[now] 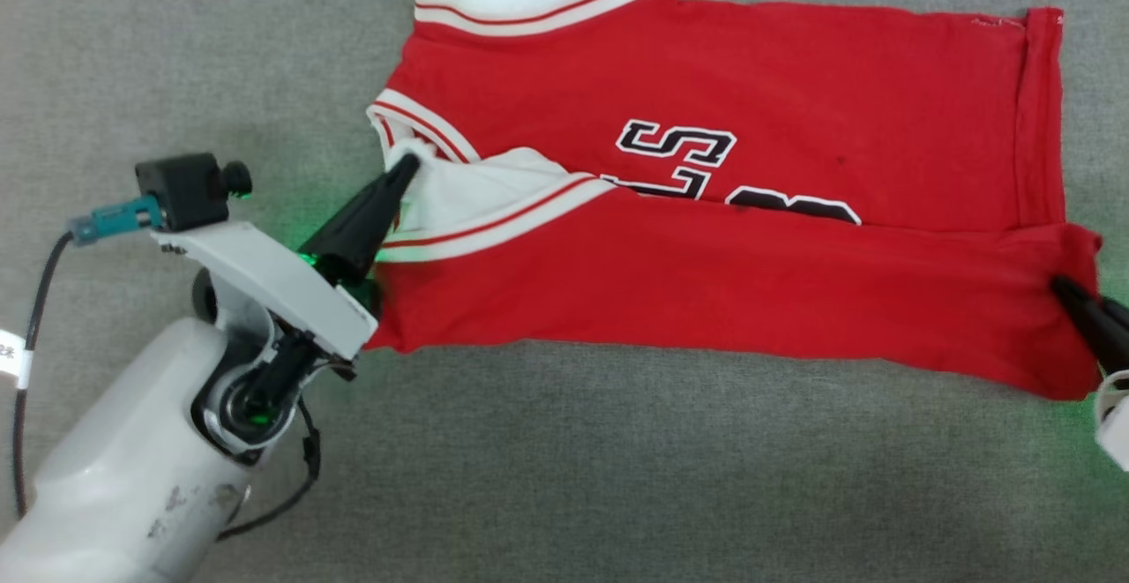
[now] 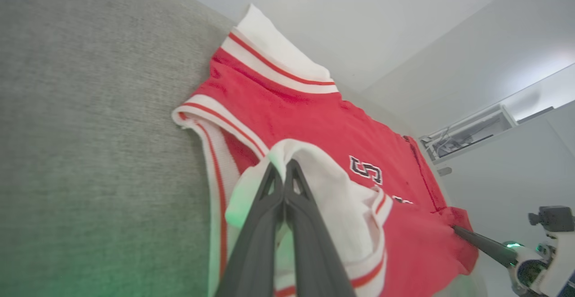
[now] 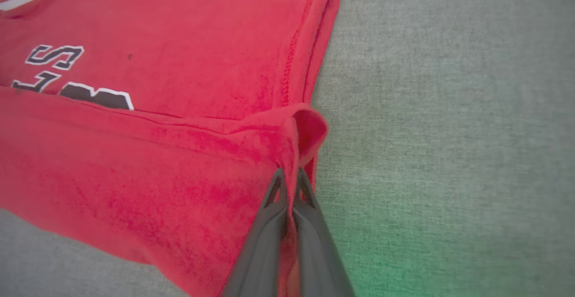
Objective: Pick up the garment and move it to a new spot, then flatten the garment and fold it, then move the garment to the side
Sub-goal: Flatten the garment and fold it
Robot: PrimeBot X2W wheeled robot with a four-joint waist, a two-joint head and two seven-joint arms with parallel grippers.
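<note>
The garment (image 1: 794, 89), a red jersey with white sleeves and black lettering, lies on the grey surface with its near long side folded up over the lettering. My left gripper (image 1: 407, 164) is shut on the white sleeve at the neck end; in the left wrist view the left gripper (image 2: 283, 167) pinches that white cloth (image 2: 332, 175). At the hem end, my right gripper (image 1: 1063, 287) is shut on the folded red corner. The right wrist view shows the right gripper (image 3: 289, 175) clamping the bunched red hem (image 3: 307, 126).
Grey carpet-like surface (image 1: 617, 477) spreads around the garment on all sides. In the left wrist view, pale walls and a shelf unit (image 2: 467, 133) stand beyond the surface's far edge.
</note>
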